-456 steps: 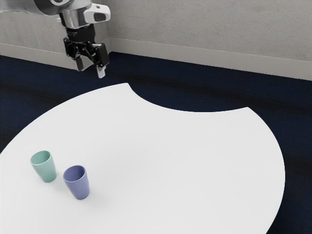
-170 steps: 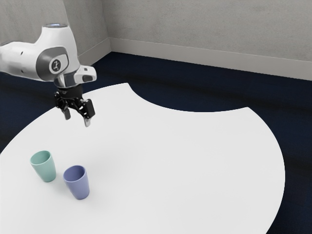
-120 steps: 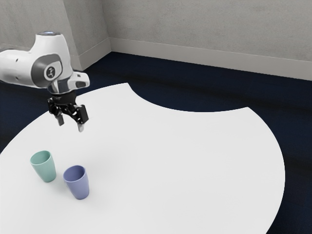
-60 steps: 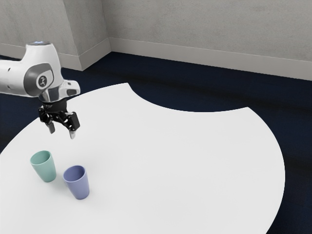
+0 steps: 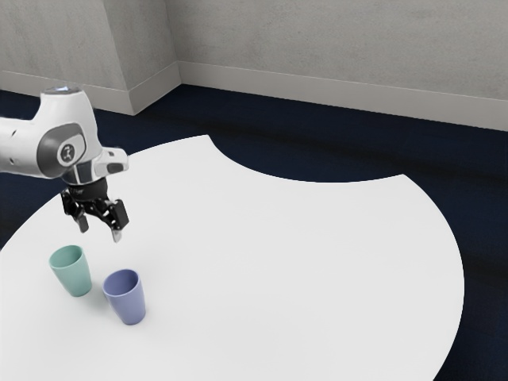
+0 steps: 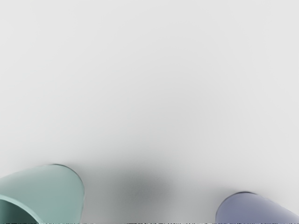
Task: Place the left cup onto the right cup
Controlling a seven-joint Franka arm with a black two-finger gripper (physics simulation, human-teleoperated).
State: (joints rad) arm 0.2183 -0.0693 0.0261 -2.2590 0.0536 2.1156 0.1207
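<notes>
A green cup point(image 5: 71, 270) stands upright near the white table's edge at the exterior view's left, and a blue-violet cup point(image 5: 125, 296) stands upright just to its right and nearer the front. My gripper point(image 5: 100, 230) hangs open above the table, a little behind and above the green cup, with nothing between its fingers. In the wrist view the green cup point(image 6: 39, 196) and the blue-violet cup point(image 6: 254, 208) both lie close under my hand, apart from each other.
The round white table point(image 5: 278, 262) has a curved notch cut from its far side. Dark carpet point(image 5: 333, 135) surrounds it, and a grey wall with a baseboard runs behind. Wide bare tabletop lies toward the exterior view's right.
My arm has come down and moved toward the exterior view's left, from high above the far edge to just over the cups. The gripper stayed open. Neither cup moved.
</notes>
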